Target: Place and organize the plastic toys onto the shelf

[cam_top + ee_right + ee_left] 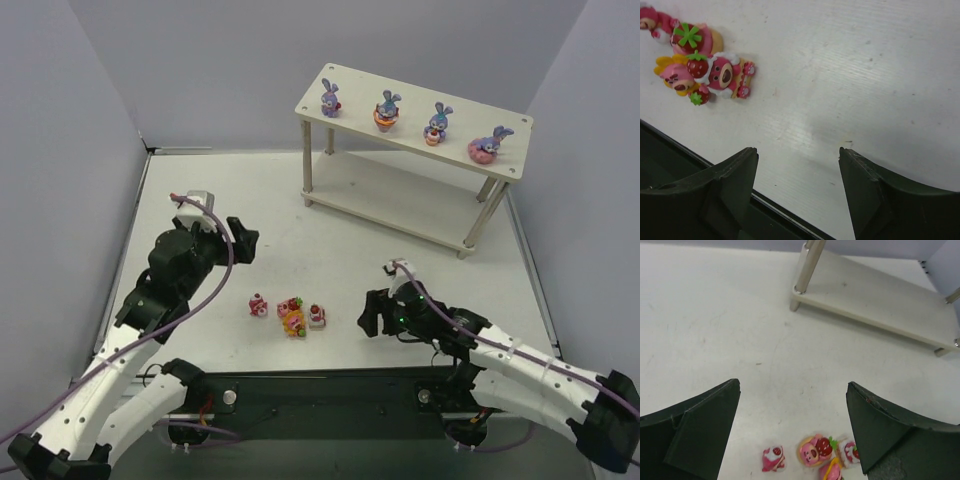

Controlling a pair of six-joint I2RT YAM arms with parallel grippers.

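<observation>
Top external view: four purple long-eared plastic bunnies sit in a row on the top board of the pale wooden two-tier shelf at the far right. A cluster of pink, red and orange plastic toys lies on the white surface near the arm bases, between both arms. The left pincer is released, fingers wide apart, holding nothing. The right pincer, near the cluster's right side, is likewise released and holds nothing.
</observation>
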